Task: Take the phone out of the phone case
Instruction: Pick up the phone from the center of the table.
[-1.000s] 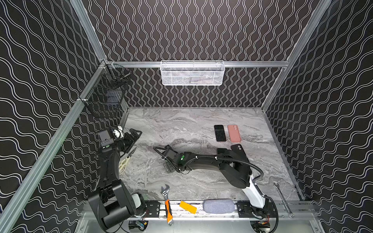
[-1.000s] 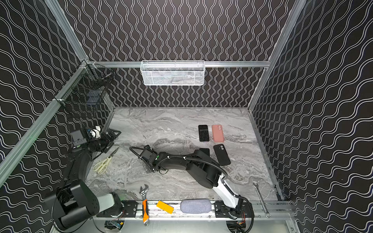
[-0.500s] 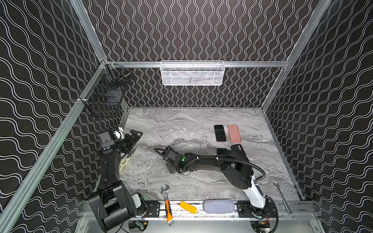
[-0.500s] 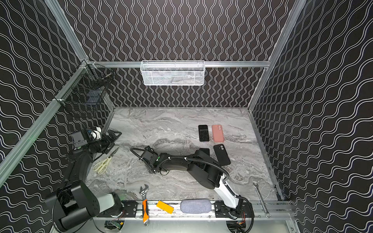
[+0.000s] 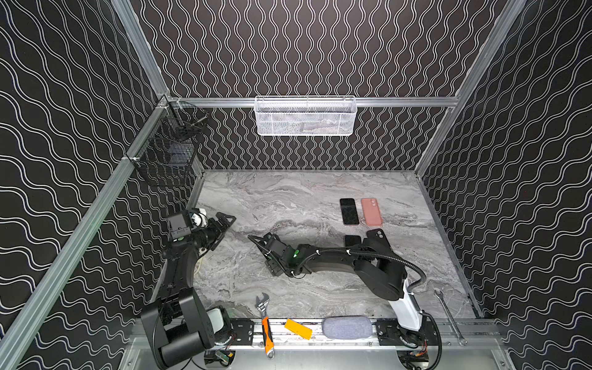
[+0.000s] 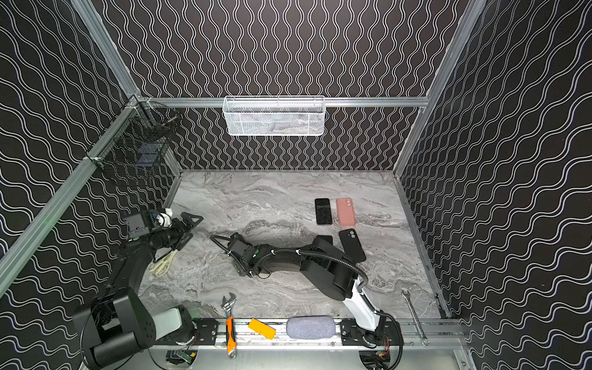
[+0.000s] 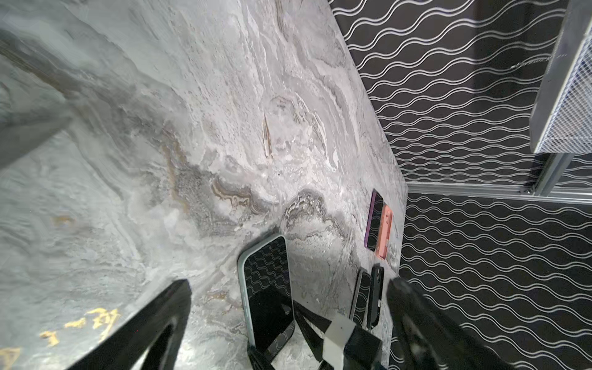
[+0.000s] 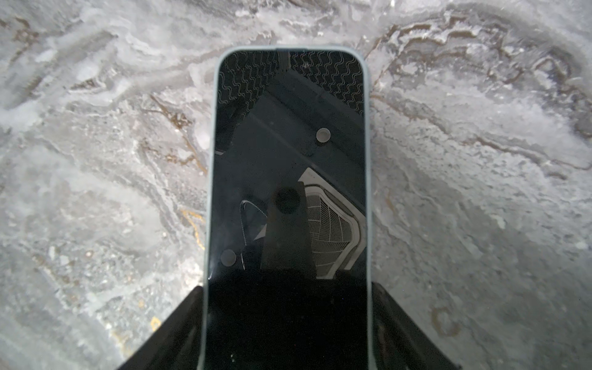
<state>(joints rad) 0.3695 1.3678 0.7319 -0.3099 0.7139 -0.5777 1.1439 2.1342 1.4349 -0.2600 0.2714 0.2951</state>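
Your right gripper (image 8: 288, 288), wider a second ago, now clamps the phone case (image 8: 209, 160) mid-worktop, phone (image 8: 288, 144) still inside; your left gripper (image 5: 226, 230), jaws wide apart and empty, edges in from the left edge, likely to pry.

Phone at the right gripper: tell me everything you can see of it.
The phone is a dark, glossy slab, screen off and reflective, seated in a pale grey-green case with rounded corners. Its near end sits between the right gripper's fingers; whether they pinch it is unclear. The marble table shows behind it.
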